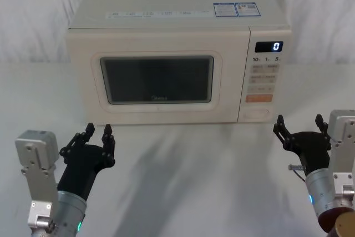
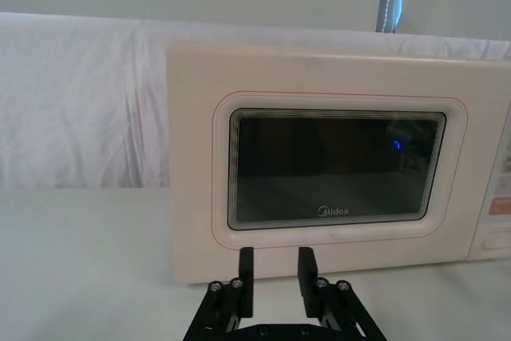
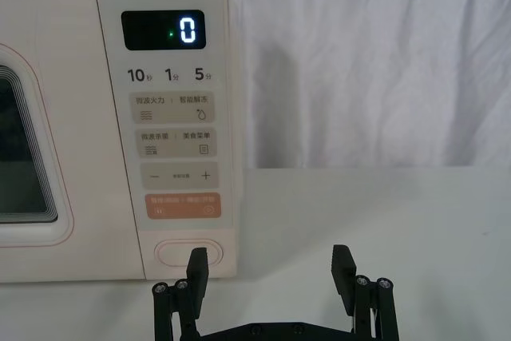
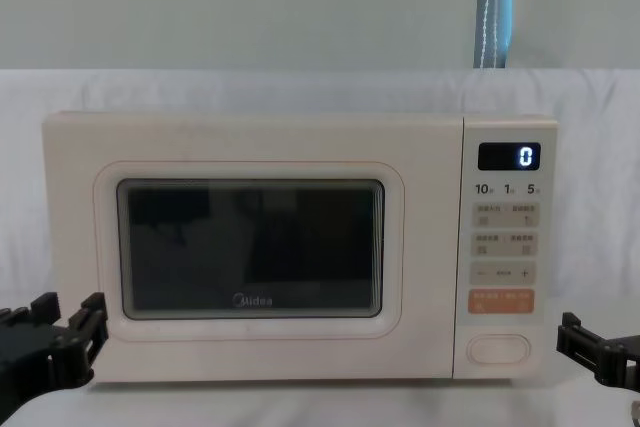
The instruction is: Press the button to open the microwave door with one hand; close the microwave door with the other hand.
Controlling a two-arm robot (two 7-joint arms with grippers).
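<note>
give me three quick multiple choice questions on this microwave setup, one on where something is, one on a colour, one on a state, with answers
1. Where on the control panel is the wide plain button?
A. at the bottom, below the orange button
B. beside the display
C. above the time keys

2. What colour is the rectangular button just above it?
A. green
B. orange
C. black

3. What state is the microwave door in?
A. swung wide open
B. shut flush with the front
C. taken off

Answers:
1. A, the right wrist view shows it lowest on the panel, under the orange button.
2. B, it stands out orange against the cream panel.
3. B, in the chest view the door lies flat in line with the panel. The left end effector and the right end effector both hover open in front of the microwave, touching nothing.
</note>
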